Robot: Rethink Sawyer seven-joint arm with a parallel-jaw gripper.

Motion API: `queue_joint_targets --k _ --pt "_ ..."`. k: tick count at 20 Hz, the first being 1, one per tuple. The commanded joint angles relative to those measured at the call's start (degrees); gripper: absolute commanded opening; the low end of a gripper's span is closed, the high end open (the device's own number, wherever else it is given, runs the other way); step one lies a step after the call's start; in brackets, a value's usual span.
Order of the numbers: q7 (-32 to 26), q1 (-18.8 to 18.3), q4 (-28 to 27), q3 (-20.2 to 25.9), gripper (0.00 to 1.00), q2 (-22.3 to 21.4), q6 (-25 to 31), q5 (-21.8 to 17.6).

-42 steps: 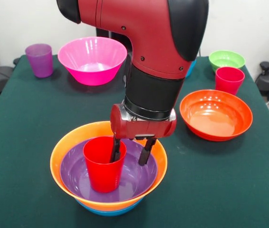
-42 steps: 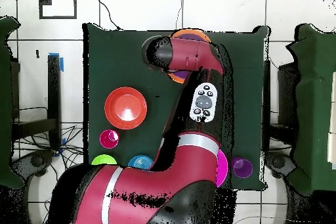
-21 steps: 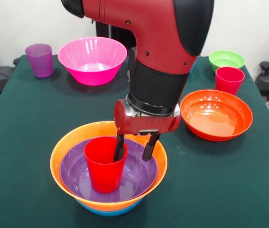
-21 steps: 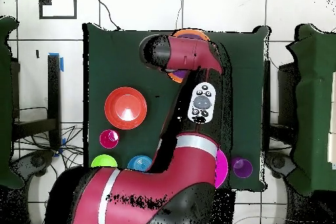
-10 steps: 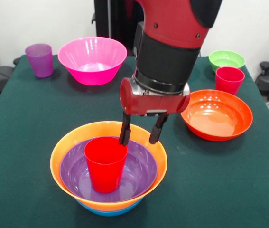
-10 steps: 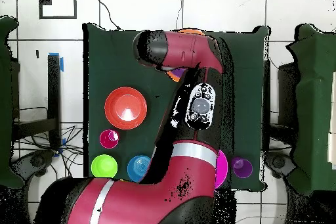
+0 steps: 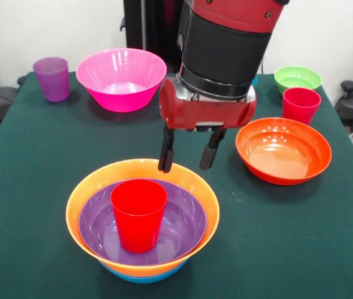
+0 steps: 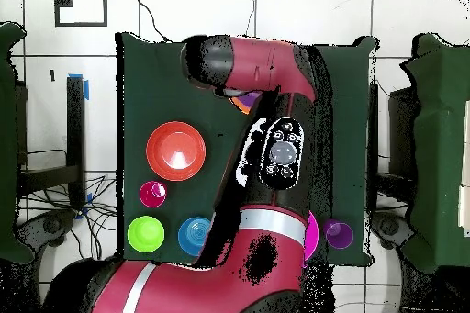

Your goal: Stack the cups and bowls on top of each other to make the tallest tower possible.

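The tower is a purple bowl (image 7: 182, 232) nested in an orange bowl (image 7: 84, 192) over a blue bowl (image 7: 142, 278), near the front edge. A red cup (image 7: 138, 213) stands upright in the purple bowl. My gripper (image 7: 187, 166) hangs open above the tower's far rim, clear of the cup, with nothing between its fingers. In the overhead view the arm (image 8: 275, 153) covers the tower except a sliver of orange and purple (image 8: 245, 101), and the gripper is hidden.
On the table stand a pink bowl (image 7: 121, 78), purple cup (image 7: 51, 78), green bowl (image 7: 297, 77), second red cup (image 7: 301, 104) and red-orange bowl (image 7: 282, 149). The overhead view also shows a small blue bowl (image 8: 195, 234) beside the green bowl (image 8: 145, 233).
The gripper, which had one finger inside the red cup, has lifted out and risen up and back. The cup stays upright in the purple bowl.
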Motion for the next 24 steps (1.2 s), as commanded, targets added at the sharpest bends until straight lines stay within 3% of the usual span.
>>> queue_joint_targets --k 1,11,24 --pt "3.28 1.70 4.05 4.85 1.00 -0.43 7.51 -1.24" --pt "11.58 5.02 12.68 5.24 1.00 -3.32 4.40 2.71" --pt "11.46 3.97 25.38 11.04 1.00 -6.33 -3.89 11.87"
